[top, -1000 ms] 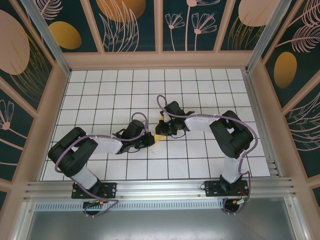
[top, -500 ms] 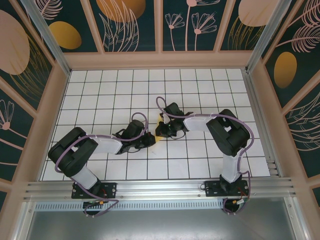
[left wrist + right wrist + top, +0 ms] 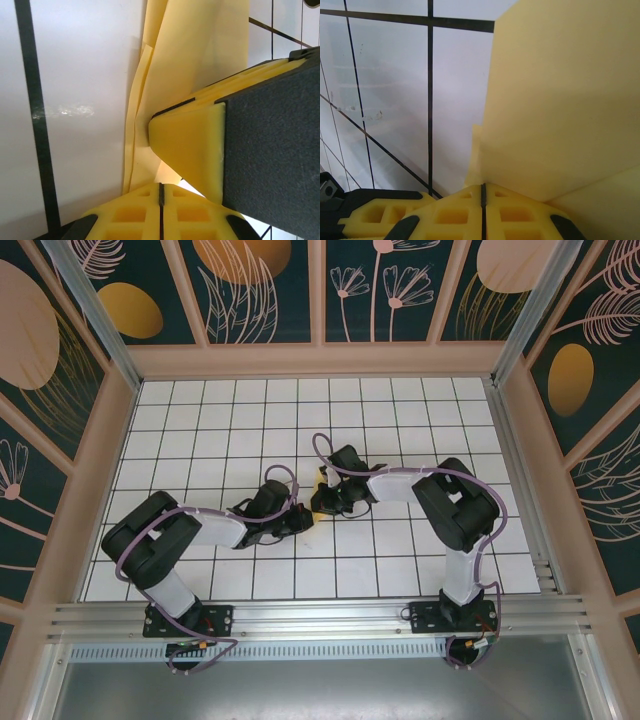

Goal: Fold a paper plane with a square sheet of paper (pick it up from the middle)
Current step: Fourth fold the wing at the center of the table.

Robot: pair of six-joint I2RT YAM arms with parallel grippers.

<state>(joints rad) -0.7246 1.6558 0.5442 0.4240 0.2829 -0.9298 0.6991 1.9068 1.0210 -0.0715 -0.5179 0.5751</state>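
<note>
Left gripper (image 3: 161, 189): jaws pressed together, pinching layered edge of creased yellow sheet of paper (image 3: 200, 50). Right gripper (image 3: 483, 187): jaws likewise closed on sheet of paper. Sheet sits between both gripper tips, mid grid table (image 3: 200, 420).

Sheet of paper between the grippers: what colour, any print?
The sheet of paper is plain pale yellow, no print; clearest in the right wrist view.

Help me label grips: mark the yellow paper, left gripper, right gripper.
yellow paper (image 3: 200, 55), left wrist view, flat upper layer.
left gripper (image 3: 160, 187), left wrist view, seam between closed fingertips.
right gripper (image 3: 483, 188), right wrist view, seam between closed fingertips.
</note>
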